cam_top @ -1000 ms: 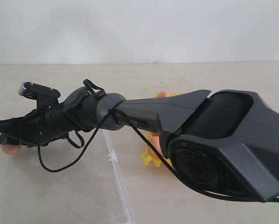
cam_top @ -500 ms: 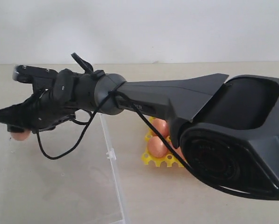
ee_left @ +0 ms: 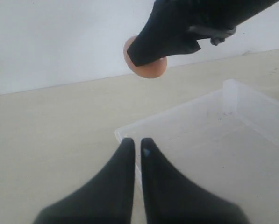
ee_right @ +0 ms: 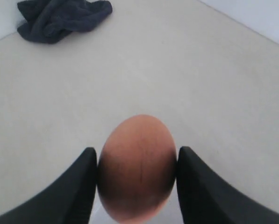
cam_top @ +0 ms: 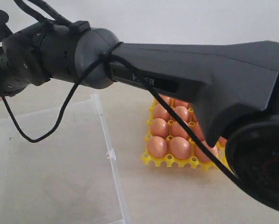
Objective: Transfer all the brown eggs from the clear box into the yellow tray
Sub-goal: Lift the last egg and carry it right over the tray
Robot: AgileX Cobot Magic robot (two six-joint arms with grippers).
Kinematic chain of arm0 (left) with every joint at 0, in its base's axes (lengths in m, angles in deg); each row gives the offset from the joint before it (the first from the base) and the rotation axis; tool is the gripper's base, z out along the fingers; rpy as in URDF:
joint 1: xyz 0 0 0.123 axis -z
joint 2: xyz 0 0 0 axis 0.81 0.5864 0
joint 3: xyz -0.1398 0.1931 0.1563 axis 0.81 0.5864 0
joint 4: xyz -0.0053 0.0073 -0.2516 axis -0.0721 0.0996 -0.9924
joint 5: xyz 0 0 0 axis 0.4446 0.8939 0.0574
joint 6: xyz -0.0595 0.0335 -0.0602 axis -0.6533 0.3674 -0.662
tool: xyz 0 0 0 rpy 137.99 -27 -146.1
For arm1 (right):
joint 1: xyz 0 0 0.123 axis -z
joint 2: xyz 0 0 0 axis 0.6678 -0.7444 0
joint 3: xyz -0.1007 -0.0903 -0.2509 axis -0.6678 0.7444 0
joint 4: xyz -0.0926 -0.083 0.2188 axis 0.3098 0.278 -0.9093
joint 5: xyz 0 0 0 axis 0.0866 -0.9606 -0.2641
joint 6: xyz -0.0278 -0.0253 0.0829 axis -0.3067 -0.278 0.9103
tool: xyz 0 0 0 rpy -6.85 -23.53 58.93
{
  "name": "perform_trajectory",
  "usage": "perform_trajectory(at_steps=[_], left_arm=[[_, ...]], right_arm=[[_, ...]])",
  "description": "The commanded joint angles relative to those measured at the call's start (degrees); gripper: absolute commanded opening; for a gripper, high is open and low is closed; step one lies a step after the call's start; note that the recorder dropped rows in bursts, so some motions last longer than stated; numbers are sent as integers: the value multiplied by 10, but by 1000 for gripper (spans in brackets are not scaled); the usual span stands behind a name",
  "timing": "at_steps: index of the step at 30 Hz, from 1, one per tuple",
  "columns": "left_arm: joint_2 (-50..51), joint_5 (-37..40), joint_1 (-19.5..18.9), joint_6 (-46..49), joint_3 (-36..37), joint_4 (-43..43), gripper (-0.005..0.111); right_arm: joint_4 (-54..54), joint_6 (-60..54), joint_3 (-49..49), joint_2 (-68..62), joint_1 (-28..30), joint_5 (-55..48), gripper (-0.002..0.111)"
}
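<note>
One brown egg (ee_right: 137, 168) — pinched between right fingers (ee_right: 78, 191).

Right arm (cam_top: 186, 70): 1 unit, stretched level across the exterior view from right to far left. Right gripper (ee_right: 137, 154): 2 fingers clamped on 1 brown egg (ee_right: 137, 179), held aloft. Left gripper (ee_left: 136, 142): 2 fingers drawn almost together, holding nothing.

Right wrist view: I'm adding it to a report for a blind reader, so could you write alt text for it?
A brown egg is gripped between two black fingers, seen close up from the wrist. Behind it stretches a beige table, with a crumpled dark cloth lying in the distance near a white wall.
</note>
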Motion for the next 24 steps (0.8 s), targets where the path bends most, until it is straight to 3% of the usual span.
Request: perform_trajectory(at_steps=[1, 6, 11, 14, 18, 21, 24], left_arm=[[-2, -4, 2, 0, 2, -4, 4], [-2, -4, 2, 0, 2, -4, 4], [-2, -4, 2, 0, 2, -4, 4], [-2, -4, 2, 0, 2, -4, 4], [-2, -4, 2, 0, 2, -4, 4], [-2, -4, 2, 0, 2, -4, 4], [-2, -4, 2, 0, 2, -4, 4]], right_arm=[[10, 13, 28, 10, 0, 41, 0], [14, 12, 160, 57, 0, 149, 0], [14, 0, 352, 162, 3, 334, 0], [13, -45, 456, 236, 11, 394, 0], [-107, -185, 634, 376, 95, 424, 0], [-190, -191, 774, 486, 206, 467, 0], [-190, -178, 891, 589, 261, 473, 0]])
